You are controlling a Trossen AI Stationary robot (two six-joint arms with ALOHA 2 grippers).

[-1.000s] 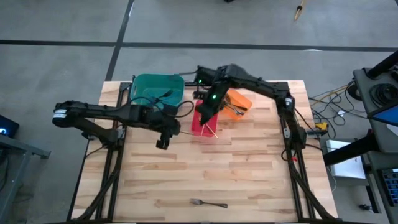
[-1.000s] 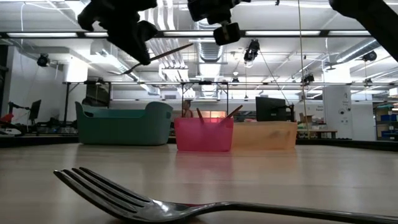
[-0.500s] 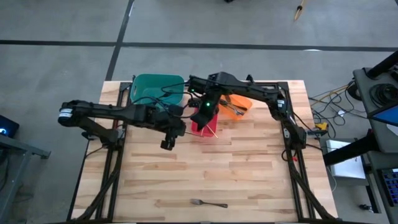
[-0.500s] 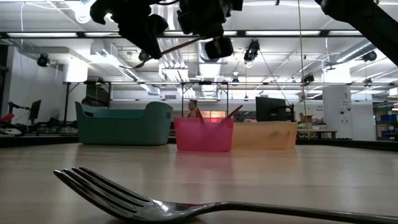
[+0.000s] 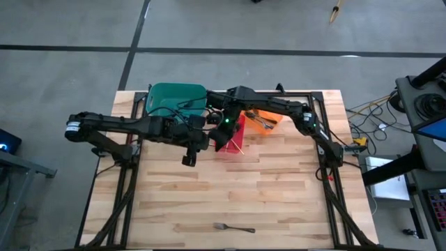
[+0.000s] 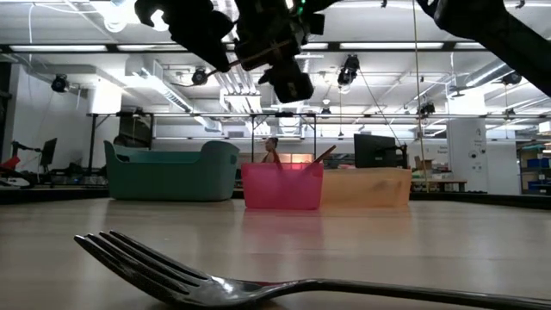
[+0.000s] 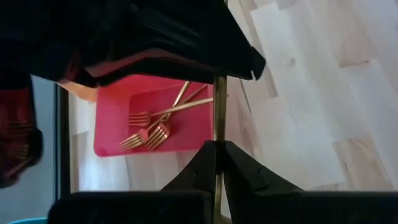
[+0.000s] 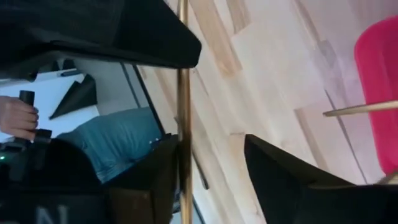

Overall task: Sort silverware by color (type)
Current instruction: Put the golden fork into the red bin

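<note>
My left gripper [image 7: 217, 152] is shut on a gold fork [image 7: 218, 112] in the air over the table's middle [image 5: 203, 141], just left of the red bin [image 5: 230, 139]. My right gripper [image 8: 211, 168] stands open at the fork's free end [image 6: 258, 60]. The shaft [image 8: 183, 74] runs between its fingers, close beside one of them. Gold forks [image 7: 155, 124] lie in the red bin. A silver fork [image 5: 233, 228] lies flat near the table's near edge. My left gripper pinches the gold fork's shaft [image 7: 217, 163] between its two fingertips, slanting down from the table's left. The fork is lifted clear and juts past the fingers toward the right gripper. My right gripper has the shaft beside one finger [image 8: 166, 180]; I cannot tell whether they touch.
A teal bin [image 5: 178, 97] stands at the far left, and an orange bin [image 5: 268, 115] stands right of the red one. One gold fork [image 5: 235, 143] leans out over the red bin's wall. A person in jeans [image 8: 124, 143] is beyond the table.
My right gripper has come down and toward the table's left, from above the red bin to the free end of the fork in my left gripper. The fork has stayed in the air in my left gripper.
</note>
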